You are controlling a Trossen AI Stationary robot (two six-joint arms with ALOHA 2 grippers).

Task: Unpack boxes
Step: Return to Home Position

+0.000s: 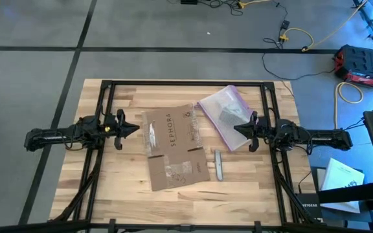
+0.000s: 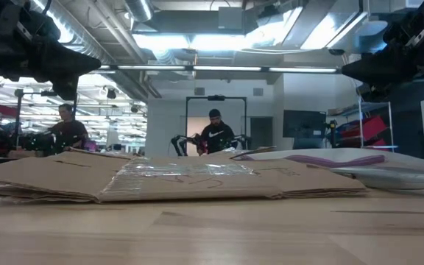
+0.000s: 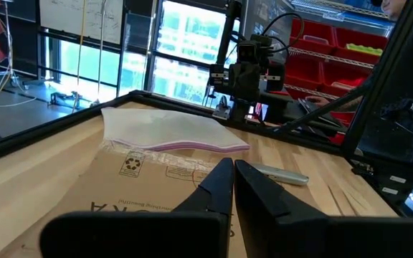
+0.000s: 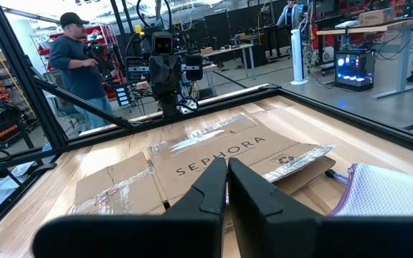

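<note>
1. Far left: your left fingers point(image 1: 133, 128) hang above the desk point(image 1: 251, 194), clenched together on nothing. Their tips point toward the centre, just short of the cardboard's left edge.
2. Centre: the box point(image 1: 173, 147) lies cut open and flat on the desk, "SEPHORA" lettering face up and clear tape across its seams. Nothing shows on or in it, so the unpacking itself looks finished.
3. Just right of the box's lower corner: the small grey cutter point(image 1: 218, 166) rests on the bare wood, apart from both arms. You cannot tell from here whether its blade is retracted.
4. Upper right of the box: the clear plastic bag point(image 1: 224, 111) with the purple zip edge lies on the desk, touching or nearly touching the cardboard's corner.
5. Right: your right fingers point(image 1: 240, 129) hover over the bag's edge, pressed together and empty, facing the left pair across the box.
6. The step in hand appears to be the return to rest. Your next move calls for no grasp, only drawing both arms back and clear without brushing the bag or the cardboard.
</note>
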